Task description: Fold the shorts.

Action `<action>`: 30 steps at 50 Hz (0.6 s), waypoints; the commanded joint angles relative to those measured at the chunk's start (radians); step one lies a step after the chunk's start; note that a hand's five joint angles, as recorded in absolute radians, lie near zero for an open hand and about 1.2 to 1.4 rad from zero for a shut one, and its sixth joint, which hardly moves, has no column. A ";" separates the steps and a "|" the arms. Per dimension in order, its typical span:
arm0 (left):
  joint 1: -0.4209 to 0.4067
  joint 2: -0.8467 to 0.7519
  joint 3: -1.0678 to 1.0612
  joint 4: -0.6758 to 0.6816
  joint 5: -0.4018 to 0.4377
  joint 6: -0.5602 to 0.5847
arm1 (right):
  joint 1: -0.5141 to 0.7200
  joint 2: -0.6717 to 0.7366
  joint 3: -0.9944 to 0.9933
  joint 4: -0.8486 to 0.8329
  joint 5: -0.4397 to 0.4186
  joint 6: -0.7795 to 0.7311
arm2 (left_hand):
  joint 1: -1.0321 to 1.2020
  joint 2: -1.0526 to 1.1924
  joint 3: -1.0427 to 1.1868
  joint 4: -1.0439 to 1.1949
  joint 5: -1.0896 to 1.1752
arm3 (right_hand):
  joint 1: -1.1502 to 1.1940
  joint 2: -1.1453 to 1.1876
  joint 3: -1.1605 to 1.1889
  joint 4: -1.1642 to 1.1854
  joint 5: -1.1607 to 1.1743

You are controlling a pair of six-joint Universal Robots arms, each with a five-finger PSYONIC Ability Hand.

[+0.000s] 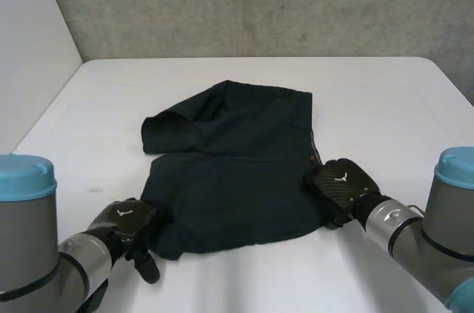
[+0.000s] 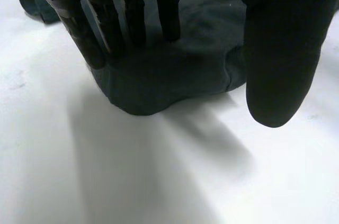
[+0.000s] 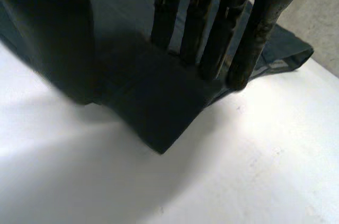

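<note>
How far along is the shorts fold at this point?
Early. The shorts lie mostly flat on the table, with one leg bunched at the far left; no finished fold is evident. In hand: the left hand rests straight fingers on the near left corner, the right hand on the near right edge. Left to do: gripping, lifting and folding the cloth over.

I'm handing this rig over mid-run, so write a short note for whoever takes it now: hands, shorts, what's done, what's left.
Left hand: open, straight fingers resting on the near left corner of the shorts, thumb clear of the cloth.
Right hand: on the shorts' right edge by the near corner; grip unclear.
Shorts: lying on the white table, far left leg rumpled.
Done: both hands placed at the near edge.
Left: grasp and fold; no neat fold visible yet.
</note>
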 commanded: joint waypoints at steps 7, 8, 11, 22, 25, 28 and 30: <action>-0.017 -0.089 0.083 0.092 -0.007 -0.005 | -0.009 -0.015 -0.008 0.000 0.004 -0.001 | 0.018 0.021 0.020 0.030 0.031 | 0.751 0.651 0.652 0.654 0.684; -0.020 -0.110 0.099 0.100 -0.009 -0.005 | -0.009 -0.020 -0.005 0.002 0.005 0.002 | 0.021 0.024 0.023 0.033 0.034 | 0.751 0.651 0.652 0.654 0.684; -0.026 -0.144 0.122 0.100 -0.021 -0.006 | -0.009 -0.046 0.012 0.003 0.021 0.012 | 0.021 0.024 0.023 0.033 0.034 | 0.751 0.651 0.652 0.654 0.684; -0.098 -0.233 0.226 0.088 -0.084 -0.072 | -0.008 -0.072 0.033 0.010 0.085 0.013 | 0.039 0.041 0.040 0.051 0.052 | 0.751 0.651 0.652 0.654 0.684; -0.115 -0.234 0.240 0.077 -0.084 -0.103 | -0.008 -0.072 0.035 0.010 0.085 0.013 | 0.036 0.038 0.037 0.048 0.049 | 0.751 0.651 0.652 0.654 0.684; -0.124 -0.237 0.254 0.077 -0.085 -0.117 | -0.008 -0.072 0.038 0.011 0.087 0.013 | 0.036 0.038 0.037 0.048 0.049 | 0.751 0.651 0.652 0.654 0.684; -0.127 -0.240 0.260 0.083 -0.087 -0.114 | -0.008 -0.072 0.040 0.011 0.087 0.013 | 0.036 0.038 0.037 0.048 0.049 | 0.751 0.651 0.652 0.654 0.684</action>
